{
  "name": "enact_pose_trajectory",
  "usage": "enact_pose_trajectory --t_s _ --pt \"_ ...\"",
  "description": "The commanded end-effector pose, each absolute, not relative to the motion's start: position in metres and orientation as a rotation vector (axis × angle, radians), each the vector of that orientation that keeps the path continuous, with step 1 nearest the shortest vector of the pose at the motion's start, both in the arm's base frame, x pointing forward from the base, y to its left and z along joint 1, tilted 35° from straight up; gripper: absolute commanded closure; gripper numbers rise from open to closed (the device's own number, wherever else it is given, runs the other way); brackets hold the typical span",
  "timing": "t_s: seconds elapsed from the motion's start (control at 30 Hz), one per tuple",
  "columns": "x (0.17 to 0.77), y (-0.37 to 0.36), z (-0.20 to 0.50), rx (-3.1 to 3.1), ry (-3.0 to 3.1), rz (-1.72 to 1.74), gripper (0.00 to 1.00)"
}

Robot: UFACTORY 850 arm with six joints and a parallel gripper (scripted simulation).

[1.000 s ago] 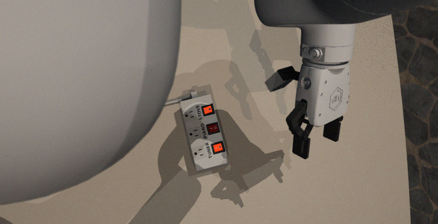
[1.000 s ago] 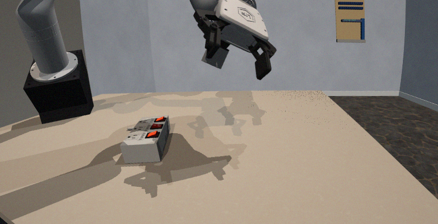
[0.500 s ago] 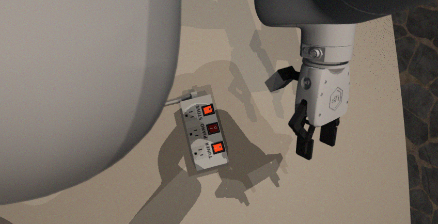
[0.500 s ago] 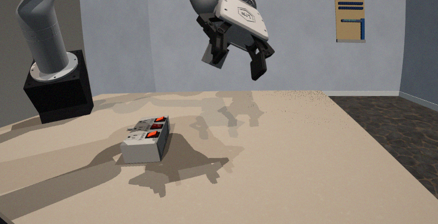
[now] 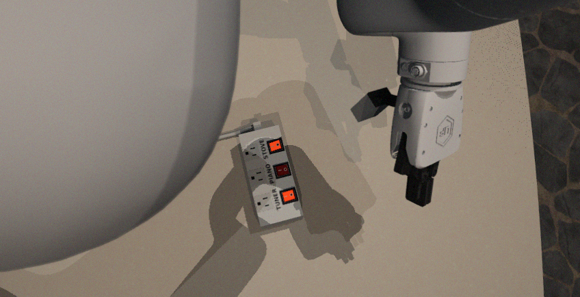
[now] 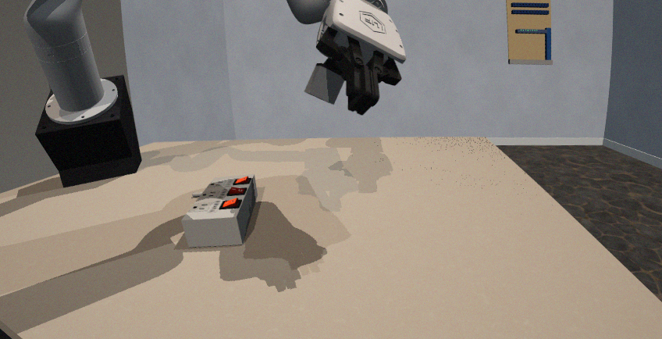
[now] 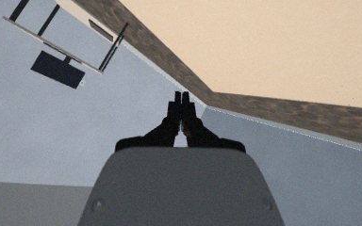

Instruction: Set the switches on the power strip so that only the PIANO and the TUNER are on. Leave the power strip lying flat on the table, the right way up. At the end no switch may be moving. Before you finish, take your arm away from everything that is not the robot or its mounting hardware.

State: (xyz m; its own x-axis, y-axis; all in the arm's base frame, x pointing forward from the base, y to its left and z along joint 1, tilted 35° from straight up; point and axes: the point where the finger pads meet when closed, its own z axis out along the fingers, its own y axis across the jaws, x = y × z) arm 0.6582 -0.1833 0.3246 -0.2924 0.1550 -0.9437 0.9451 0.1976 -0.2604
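1. Beige table (image 6: 418, 242) fills the foreground of the exterior view; dark stone-pattern floor (image 6: 603, 187) to the right of it, blue-grey wall (image 6: 464, 80) behind.
2. Nearest item in the exterior view: power strip (image 6: 214, 230), lying flat, right way up, on the left-centre part of the table. Long shadows fall on and around it.
3. Top view shows the strip (image 5: 260, 188) w/ three rocker switches in a row along one side, sockets along the other, labels between.
4. TUNER switch (image 5: 288, 195): lit bright orange.
5. PIANO switch (image 5: 282, 170): dark red, unlit.
6. STOVE switch (image 5: 275, 145): lit bright orange, at the end where the grey cable (image 5: 234, 132) leaves the strip.
7. Gripper (image 6: 363, 98) hangs in the air, well above the table & off to one side of the strip, not touching anything. Tilted, tips pointing down and away from the arm.
8. Claw is pinched fully together, fingers touching along their length in the wrist view, nothing between them.
9. Farther back, left: arm base on a black pedestal (image 6: 120, 158) at the table's rear corner.
10. Far wall: tan poster (image 6: 527, 43) w/ blue bars, upper right.
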Motion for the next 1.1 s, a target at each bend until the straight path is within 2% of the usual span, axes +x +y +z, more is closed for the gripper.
enact_pose_trajectory --t_s 0.0,0.47,1.07 --pt "0.659 -0.183 0.326 1.060 1.631 -1.182 1.00" --pt "0.647 -0.191 0.312 1.054 1.761 -1.194 1.00" --pt "0.590 -0.202 0.252 0.922 2.358 -1.055 1.00"
